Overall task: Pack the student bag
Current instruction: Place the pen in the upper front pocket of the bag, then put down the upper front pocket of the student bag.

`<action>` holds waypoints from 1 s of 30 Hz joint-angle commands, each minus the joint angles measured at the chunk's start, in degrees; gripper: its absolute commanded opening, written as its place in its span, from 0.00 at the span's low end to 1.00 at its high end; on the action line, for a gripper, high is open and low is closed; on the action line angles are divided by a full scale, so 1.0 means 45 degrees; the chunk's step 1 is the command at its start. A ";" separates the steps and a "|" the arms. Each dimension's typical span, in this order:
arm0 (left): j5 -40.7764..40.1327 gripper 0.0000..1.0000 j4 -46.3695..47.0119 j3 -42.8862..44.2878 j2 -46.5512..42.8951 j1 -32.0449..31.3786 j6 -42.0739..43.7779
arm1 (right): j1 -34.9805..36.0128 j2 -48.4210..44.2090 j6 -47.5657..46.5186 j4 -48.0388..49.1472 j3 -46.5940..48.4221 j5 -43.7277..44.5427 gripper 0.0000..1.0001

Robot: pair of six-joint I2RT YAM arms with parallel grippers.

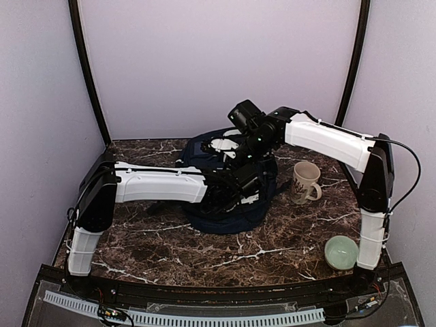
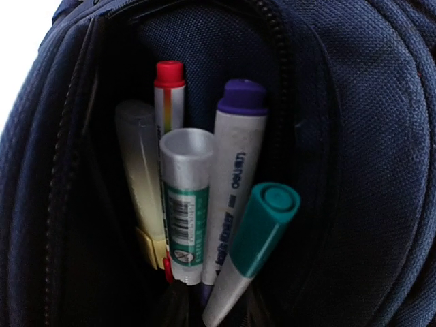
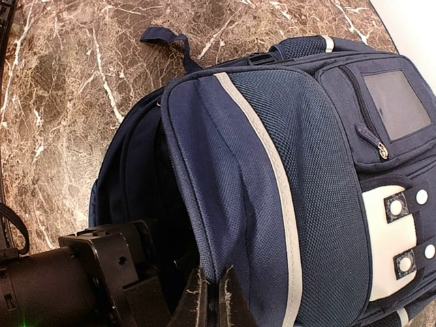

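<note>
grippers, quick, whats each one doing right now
left gripper: inside the bag, jaws out of sight, cannot tell
right gripper: closed, pinching the edge of the bag's front flap

The top external camera sits above and behind the arm bases, facing down and forward; it covers the whole table (image 1: 170, 252) from far off. The left wrist camera faces into an open pocket of the student bag (image 2: 368, 136) at very close range; pens (image 2: 235, 184) fill its frame. The right wrist camera looks down on the bag's front panel and the marble beside it, at close range. Top and right wrist views share the bag's front, the table and the left arm (image 1: 160, 185).
</note>
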 commanded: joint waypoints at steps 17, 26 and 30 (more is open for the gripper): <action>-0.0833 0.40 -0.0631 -0.3692 -0.4434 -0.2670 -0.4183 | -0.0516 -0.0386 -0.0127 0.0625 -0.0583 -0.0827 0.00; 0.0454 0.56 0.1578 -0.7565 -0.7939 -0.2149 -0.9370 | -0.0665 -0.0484 -0.0810 -0.0003 -0.1739 -0.1258 0.00; 0.2802 0.56 0.3050 -0.9486 -0.9870 -0.0550 -1.1245 | -0.0403 -0.0580 -0.0770 0.0146 -0.2632 -0.0695 0.05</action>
